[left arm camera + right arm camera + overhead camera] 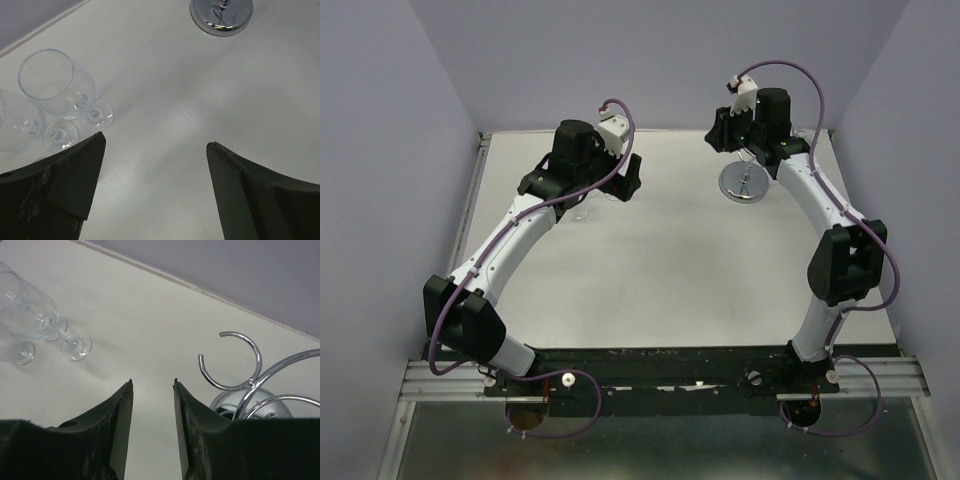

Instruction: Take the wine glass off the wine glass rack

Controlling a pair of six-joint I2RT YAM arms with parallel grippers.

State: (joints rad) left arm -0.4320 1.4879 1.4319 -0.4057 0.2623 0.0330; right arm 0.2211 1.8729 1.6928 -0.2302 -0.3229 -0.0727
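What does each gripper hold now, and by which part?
Nothing. Both the left gripper and the right gripper have only table showing between their fingers. The wine glasses stand untouched.

The smooth white worktop point(175, 100) shows a faint streaky grain. At upper left of the left wrist view, the clear stemmed wine glass point(55, 82) is tinged pale blue. The looped chrome wire rack point(252, 384) gleams mirror-silver. The left claw point(156, 141) and right claw point(153, 384) are matt black.

Lab booth: plain lavender walls point(380, 150) enclose a white table point(660, 270).
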